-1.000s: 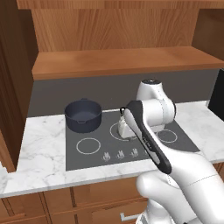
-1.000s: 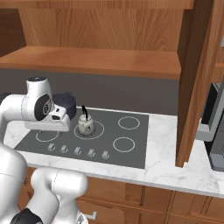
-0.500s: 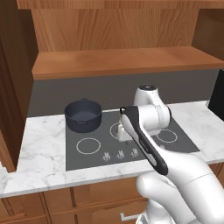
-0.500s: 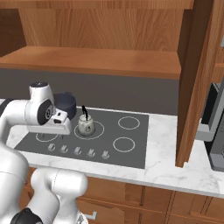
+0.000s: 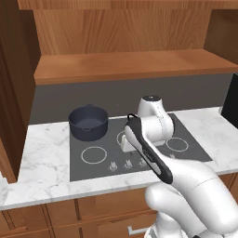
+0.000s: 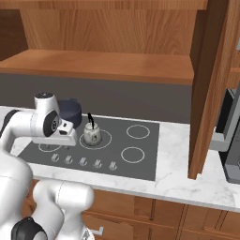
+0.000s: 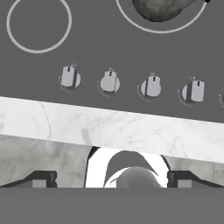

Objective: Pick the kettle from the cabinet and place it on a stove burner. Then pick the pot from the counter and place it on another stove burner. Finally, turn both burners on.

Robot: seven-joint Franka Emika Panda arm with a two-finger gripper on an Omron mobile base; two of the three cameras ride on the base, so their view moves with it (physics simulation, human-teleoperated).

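The silvery kettle (image 6: 92,135) with its black loop handle stands on the centre burner of the dark cooktop (image 6: 140,154); its base shows at the top of the hand view (image 7: 159,8). The wide dark pot (image 5: 88,122) sits on the back-left burner, and the arm partly hides the pot (image 6: 71,109) in the right base view. My gripper (image 7: 112,179) is open and holds nothing. It hangs low over the cooktop's front edge, left of the kettle (image 6: 65,139), looking down on the knob row (image 7: 110,82). The wooden cabinet shelf (image 5: 130,65) spans above. The white marble counter (image 5: 42,160) frames the cooktop.
Several knobs line the cooktop's front strip (image 6: 82,161). A white burner ring (image 7: 38,19) lies left of the kettle's ring. An open cabinet door (image 6: 208,89) stands at the right. A dark appliance (image 6: 230,140) sits at the far right.
The hand has dropped and pulled back from beside the kettle toward the knob row. The gripper stays open. Kettle and pot have not moved.
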